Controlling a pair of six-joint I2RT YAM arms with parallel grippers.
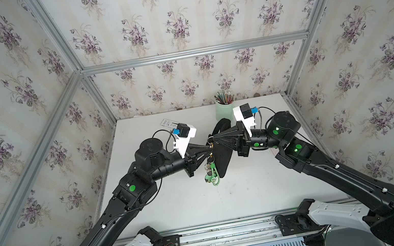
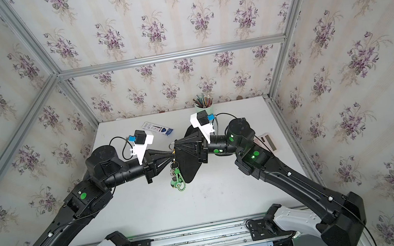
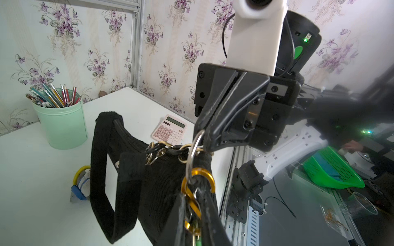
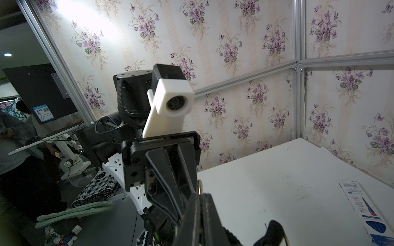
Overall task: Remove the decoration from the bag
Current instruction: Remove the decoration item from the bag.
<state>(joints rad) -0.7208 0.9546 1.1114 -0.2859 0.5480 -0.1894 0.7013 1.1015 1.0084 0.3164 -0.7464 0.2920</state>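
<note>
Black bag [image 1: 224, 159] x1 pinched by R claw [image 1: 212, 139]; L claw [image 1: 208, 146] grips 1 decoration [image 1: 212, 175].

A: How do the two arms stand?
B: Both reach inward; the left gripper [image 1: 207, 145] and the right gripper [image 1: 214, 139] meet almost tip to tip.
A: The jaws?
B: Closed narrow on both.

The bag [image 3: 162, 176] is matt black cloth with a ribbed, knitted look, and its strap [image 3: 99, 170] has the same coarse weave. On the decoration [image 1: 212, 176], the carabiner [image 3: 190, 198] is glossy gold metal and the looped cord [image 2: 180, 182] is braided green. A split ring [image 3: 191, 149] touching the carabiner is polished silver metal. The bench [image 1: 254, 186] is smooth, matt white and faintly scuffed. The pale green cup [image 3: 64, 125] and pink calculator [image 3: 170, 130] look like plastic.
</note>
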